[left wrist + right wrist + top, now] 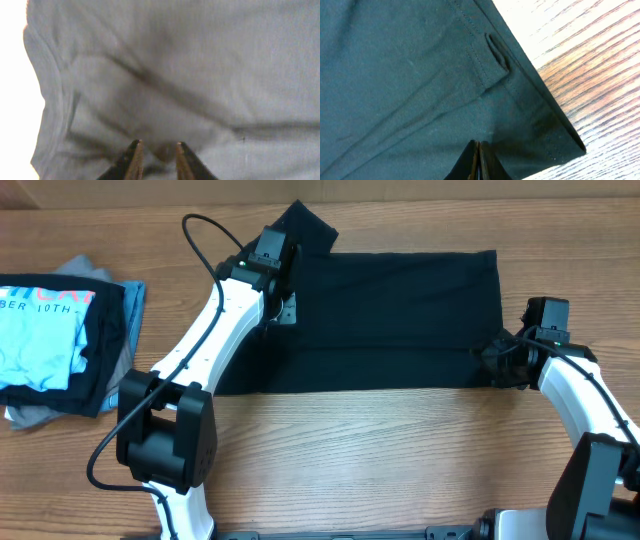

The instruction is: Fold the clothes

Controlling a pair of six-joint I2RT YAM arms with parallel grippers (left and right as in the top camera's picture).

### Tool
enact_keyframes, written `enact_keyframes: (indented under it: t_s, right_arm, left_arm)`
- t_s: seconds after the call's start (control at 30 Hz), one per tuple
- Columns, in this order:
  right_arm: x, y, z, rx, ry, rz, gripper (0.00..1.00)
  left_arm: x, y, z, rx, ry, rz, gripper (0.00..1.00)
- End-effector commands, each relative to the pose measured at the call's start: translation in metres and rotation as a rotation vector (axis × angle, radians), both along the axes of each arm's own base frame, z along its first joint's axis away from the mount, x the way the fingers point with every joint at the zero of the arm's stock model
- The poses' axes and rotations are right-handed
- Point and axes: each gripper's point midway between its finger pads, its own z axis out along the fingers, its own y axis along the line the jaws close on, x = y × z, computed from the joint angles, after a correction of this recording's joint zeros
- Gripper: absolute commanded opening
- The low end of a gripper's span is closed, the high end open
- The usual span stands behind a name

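black clothes [400,320], light blue shirt [40,345], wood-grain table [400,450]

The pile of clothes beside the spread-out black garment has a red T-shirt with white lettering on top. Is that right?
Not quite. The overhead view shows that the T-shirt on top of the pile is light blue, not red. It has dark and red lettering, not white, but the pile does lie beside the spread-out black garment.

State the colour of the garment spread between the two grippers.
Plain black garment; overhead view shows it best.
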Motion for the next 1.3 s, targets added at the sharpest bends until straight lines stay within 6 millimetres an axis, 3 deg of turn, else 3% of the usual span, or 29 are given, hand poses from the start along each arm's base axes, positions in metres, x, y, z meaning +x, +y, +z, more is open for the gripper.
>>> enact_keyframes:
  t_s: [0.0,0.33,0.57,0.63,0.77,1.27]
  right_arm:
    - [-0.001,-0.002,-0.004,-0.016,0.007,0.002,0.04]
    - [-0.001,-0.002,-0.004,-0.016,0.007,0.002,0.05]
    - [-0.001,-0.002,-0.004,-0.016,0.007,0.002,0.05]
    - [-0.001,-0.002,-0.004,-0.015,0.007,0.002,0.05]
    - [-0.001,-0.002,-0.004,-0.015,0.007,0.002,0.05]
    - [-0.001,-0.002,-0.004,-0.016,0.006,0.002,0.06]
  left_arm:
    - [-0.019,-0.006,-0.007,0.045,0.082,-0.172,0.29]
    - [-0.053,-0.023,-0.035,0.169,0.156,-0.431,0.29]
    - [-0.053,-0.006,-0.047,0.308,0.137,-0.424,0.25]
    - [-0.053,-0.005,-0.051,0.31,0.134,-0.432,0.37]
    - [-0.049,-0.007,-0.054,0.306,0.11,-0.444,0.48]
    - [-0.04,-0.014,-0.062,0.292,0.056,-0.461,0.45]
